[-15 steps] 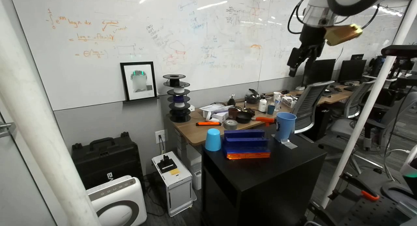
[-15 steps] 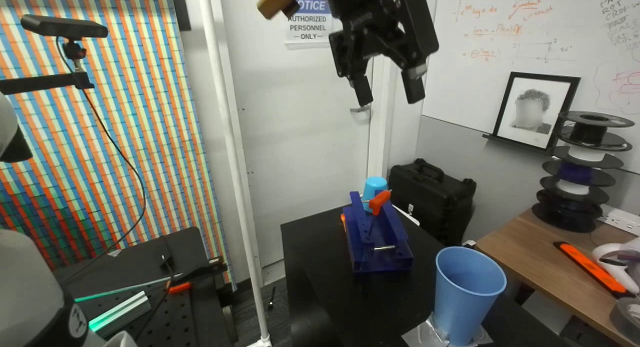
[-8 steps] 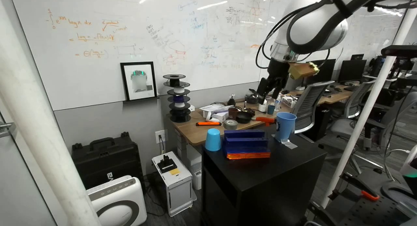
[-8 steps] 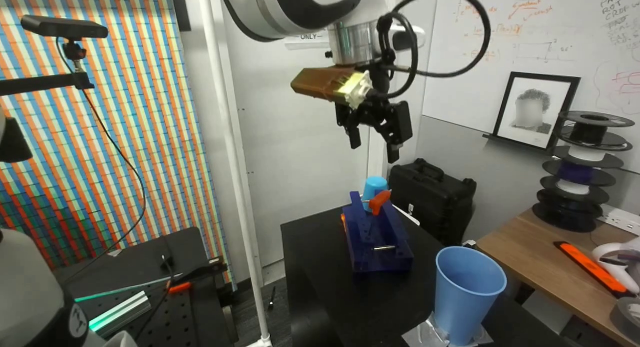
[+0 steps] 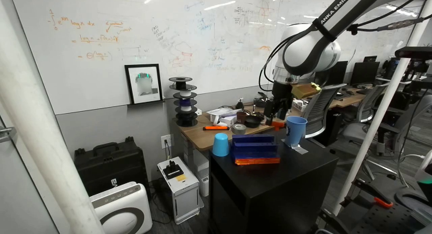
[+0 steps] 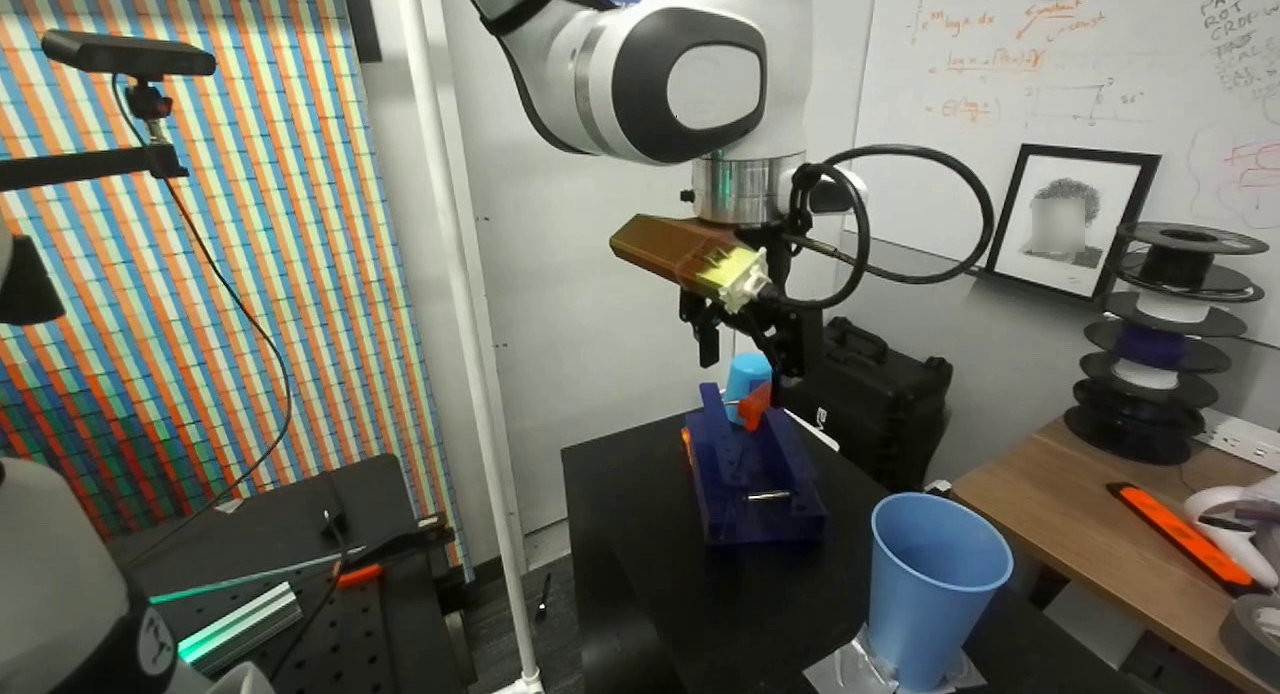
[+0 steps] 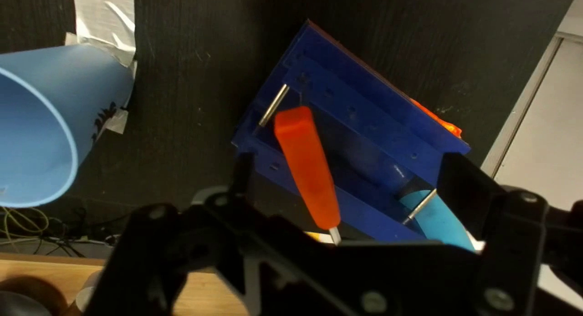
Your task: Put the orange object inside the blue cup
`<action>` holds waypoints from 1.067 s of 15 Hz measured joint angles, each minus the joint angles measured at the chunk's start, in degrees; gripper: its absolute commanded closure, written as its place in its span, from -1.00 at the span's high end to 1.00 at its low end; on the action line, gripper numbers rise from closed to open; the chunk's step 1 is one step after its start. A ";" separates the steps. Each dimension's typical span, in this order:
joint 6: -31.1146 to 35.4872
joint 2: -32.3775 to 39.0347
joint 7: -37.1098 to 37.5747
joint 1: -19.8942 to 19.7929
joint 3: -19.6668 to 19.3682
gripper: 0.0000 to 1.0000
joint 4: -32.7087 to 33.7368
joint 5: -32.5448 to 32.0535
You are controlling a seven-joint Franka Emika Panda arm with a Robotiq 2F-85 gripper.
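Observation:
The orange object [image 7: 309,170] is a handle-like piece with a thin silver tip. It rests slantwise over the blue stacked tray [image 7: 387,129], and it also shows in an exterior view [image 6: 755,408]. The blue cup [image 5: 296,131] stands upright, taped to the black cabinet, mouth up, in both exterior views [image 6: 925,614]. It also shows at the left of the wrist view [image 7: 100,74]. My gripper [image 6: 748,364] is open and empty, pointing down above the tray. In the wrist view the orange object lies between the spread fingertips [image 7: 350,170]; I cannot tell how far below.
The lighter cyan cup [image 5: 220,145] stands upside down beside the tray's far end from the blue cup. The black cabinet top [image 6: 630,504] carries these things. A wooden desk [image 5: 199,139] with clutter is behind. A white pole [image 6: 465,304] stands near the cabinet.
My gripper has come down steadily from high up to still well above the tray and orange object, with the fingers staying open. The cups, tray and orange object have not moved.

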 measured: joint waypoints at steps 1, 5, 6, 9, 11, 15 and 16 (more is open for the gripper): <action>-0.23 0.89 -0.12 -0.26 -0.23 0.50 0.31 0.00; -0.34 4.13 -0.71 -0.80 -0.36 -0.03 1.43 0.01; -0.31 4.70 -0.78 -0.80 -0.31 -0.15 1.73 0.01; -0.31 5.39 -1.16 -0.80 -0.17 -0.65 2.41 0.01; -0.32 5.27 -1.44 -0.80 -0.14 -0.85 2.72 0.00; -0.76 3.81 -2.53 -0.76 -0.03 -0.75 2.79 -0.02; -1.16 2.94 -2.71 -0.70 0.07 -0.75 2.64 -0.05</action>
